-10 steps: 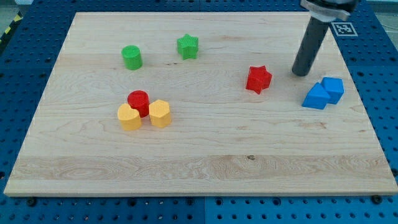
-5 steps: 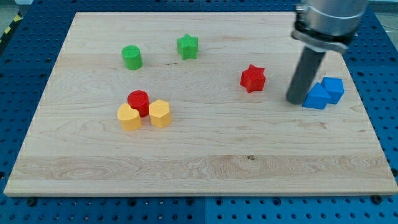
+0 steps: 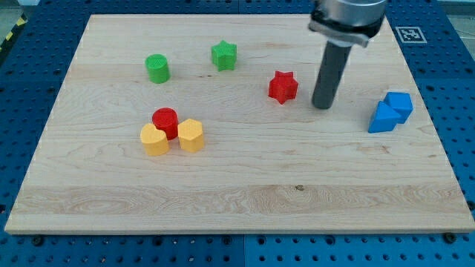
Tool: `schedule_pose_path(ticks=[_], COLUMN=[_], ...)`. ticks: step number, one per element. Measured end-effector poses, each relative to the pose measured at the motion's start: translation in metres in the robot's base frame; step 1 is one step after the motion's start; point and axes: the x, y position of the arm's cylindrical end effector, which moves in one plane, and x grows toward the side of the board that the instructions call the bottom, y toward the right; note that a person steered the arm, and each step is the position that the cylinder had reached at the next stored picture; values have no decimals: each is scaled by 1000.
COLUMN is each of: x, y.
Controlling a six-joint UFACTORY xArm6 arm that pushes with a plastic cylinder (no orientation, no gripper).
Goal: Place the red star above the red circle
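My tip (image 3: 322, 106) is set apart, just right of the red star-shaped block (image 3: 283, 87), presumably so it can be pushed leftward toward the red cylindrical block (image 3: 165, 120) at centre-left.

Robot body: straight dark grey-black cylindrical rod, matte with a faint lighter sheen down one side, flat round end at my tip (image 3: 322, 106), topped at 12 o'clock by a wider silver-grey metallic collar with a dark band around its lower rim, cropped by the frame edge.

Red star (image 3: 283, 86), my tip (image 3: 321, 106) further left.
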Motion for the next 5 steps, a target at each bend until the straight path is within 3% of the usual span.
schedule_pose_path(ticks=[1, 2, 3, 4, 5], x=[-38, -44, -22, -26, -26], y=[-12, -74, -157, -163, -110])
